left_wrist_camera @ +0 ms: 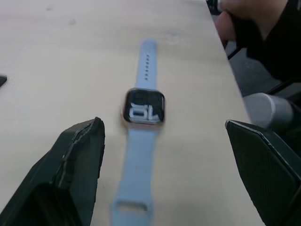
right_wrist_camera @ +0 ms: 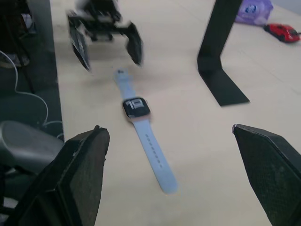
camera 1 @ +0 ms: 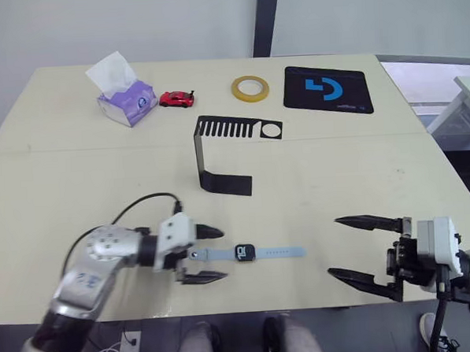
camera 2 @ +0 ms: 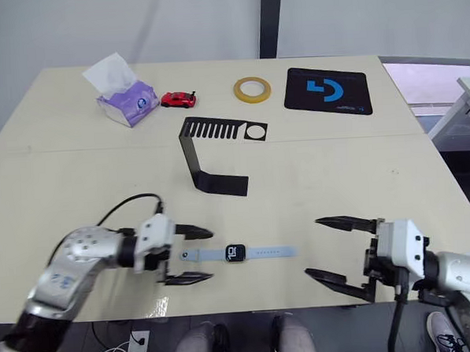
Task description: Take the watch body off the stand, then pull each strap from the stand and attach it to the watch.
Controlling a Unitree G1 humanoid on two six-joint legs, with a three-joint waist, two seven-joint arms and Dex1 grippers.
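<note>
As the watch body [camera 1: 244, 253] lies flat on the counter [camera 1: 338, 178] with both straps [camera 1: 282, 252] extending from its sides, the assembly appears complete. The stand [camera 1: 218, 153] is bare, well apart. The left gripper [camera 1: 211, 254] straddles one strap end, jaws spread; the right gripper [camera 1: 363, 250] is spread, holding nothing.

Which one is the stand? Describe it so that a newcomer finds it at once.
Start at the beige table and look to the middle of its far half, just in front of the yellow tape ring and the black mat. The stand is there: thin black sheet metal bent into a C. Unlike the flat mat, it rises off the table, and its top plate has comb slots and a round hole.
</note>
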